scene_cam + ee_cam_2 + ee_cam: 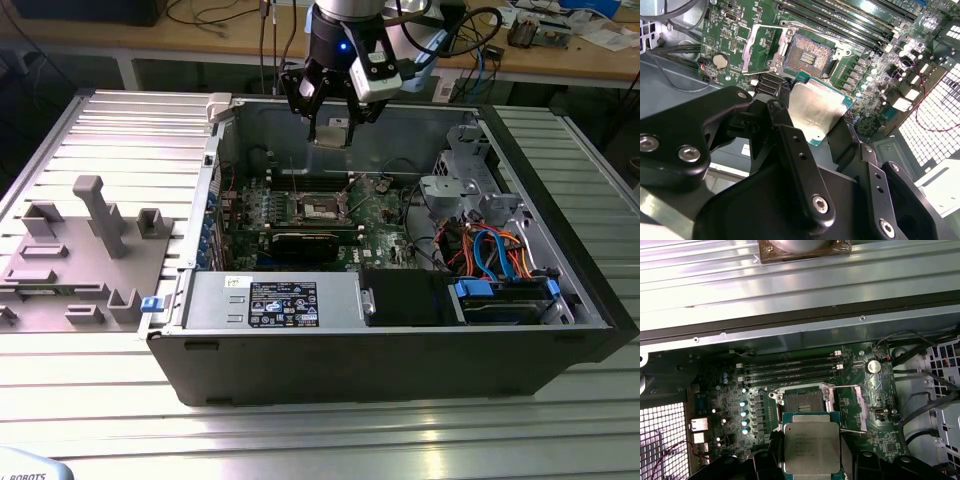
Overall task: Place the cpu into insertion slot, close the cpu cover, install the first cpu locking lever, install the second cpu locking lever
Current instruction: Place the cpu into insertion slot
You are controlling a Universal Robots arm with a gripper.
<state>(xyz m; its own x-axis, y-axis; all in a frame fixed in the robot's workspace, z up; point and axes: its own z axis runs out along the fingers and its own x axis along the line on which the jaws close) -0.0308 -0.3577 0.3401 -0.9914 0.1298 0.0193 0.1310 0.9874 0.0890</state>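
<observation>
**Chip held over the open socket: keep it level and square**

The gripper (331,118) has its jaws clamped on two opposite edges of the chip (815,112), whose silvery face is turned toward both wrist views. In the exterior view the chip hangs near the level of the case's upper rim, well above the board and touching nothing but the jaws.

Below it, the socket (802,402) lies open with its pin field bare. The cover (851,407) is swung off to one side, so nothing seems to bar the way down. The step in hand looks like the placing itself, barely begun.

In the first wrist view the chip's edges run roughly parallel to the socket's, and that squareness is worth holding. The descent should probably be slow, straight and level, because a dipped corner would meet the fine pins first. Sliding the chip after contact would risk bending them, so any sideways correction belongs up here in the air. I cannot tell whether the chip's corner mark matches the socket. The hold on such thin edges is likely slight, so jerks could shift it.

Beyond the socket run the memory slots (790,371). Farther out are the case (400,370) and the ribbed desk (300,440).
</observation>
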